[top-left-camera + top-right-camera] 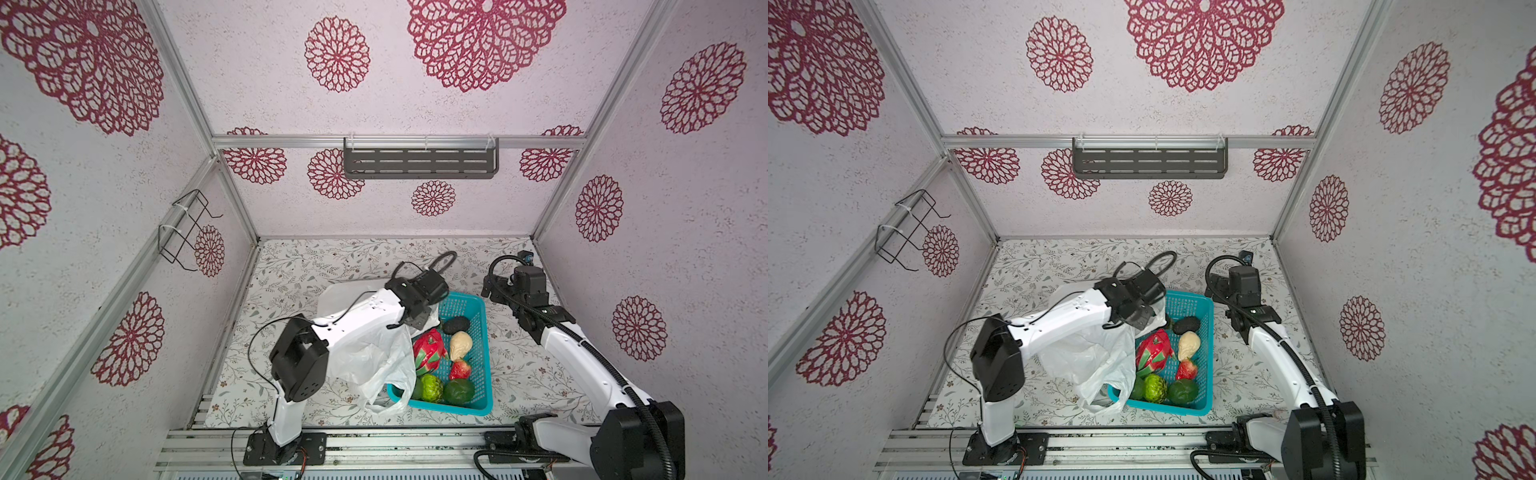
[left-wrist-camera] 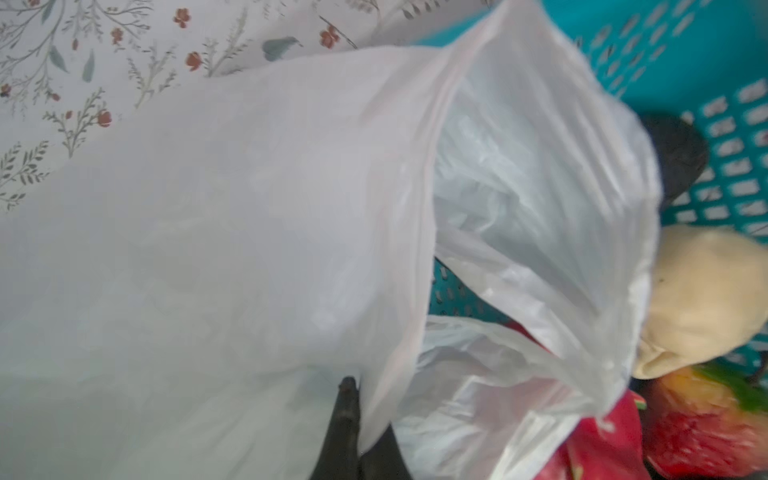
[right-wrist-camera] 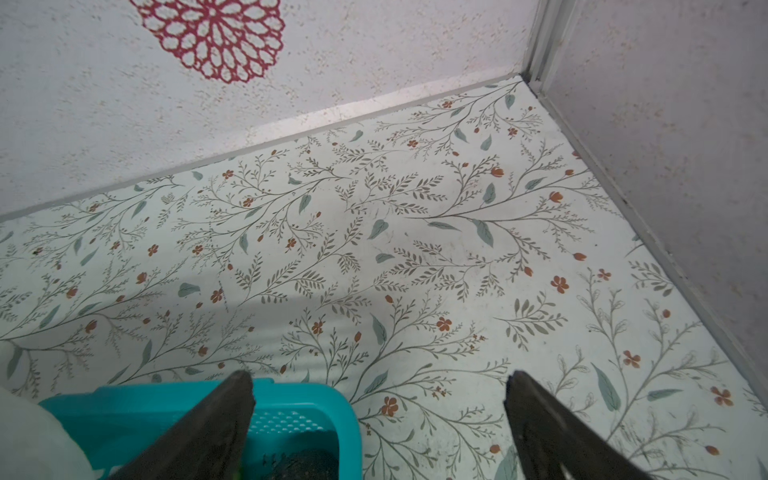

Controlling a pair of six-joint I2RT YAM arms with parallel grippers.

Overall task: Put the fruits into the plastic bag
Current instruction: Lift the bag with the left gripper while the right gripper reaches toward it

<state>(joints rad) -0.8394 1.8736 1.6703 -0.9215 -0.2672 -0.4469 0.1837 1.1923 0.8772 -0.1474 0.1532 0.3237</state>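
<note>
Floral-papered walls close in a leaf-printed worktop [image 1: 316, 266], and on it a teal basket [image 1: 457, 409] sits right of centre with its long axis running from the near edge toward the back wall. All the fruits lie in that basket, none in the bag yet: a black one [image 1: 456, 325] farthest back, then the dragon fruit [image 1: 428, 351] and the beige pear [image 1: 460, 345], the strawberry [image 1: 460, 369], and at the near end the bumpy green one [image 1: 431, 387] and a dark green one [image 1: 458, 390], with another dark green one half hidden under plastic. The plastic bag [image 1: 374, 353] lies crumpled just left of the basket, draped over its left rim, one handle loop hanging over the near corner. The left end effector [image 2: 361, 419] is pinched tight on a folded edge of the bag beside the basket's far left side, and its wrist view shows the bag's mouth gaping toward the fruits. The right end effector [image 3: 380, 376] hovers empty, jaws wide, over the basket's far right corner. So the free arm is the nearer one: the fruits lie just nearward and below it, the black one closest, and the bag's opening lies across the basket to its left. A pick should probably start there.
</note>
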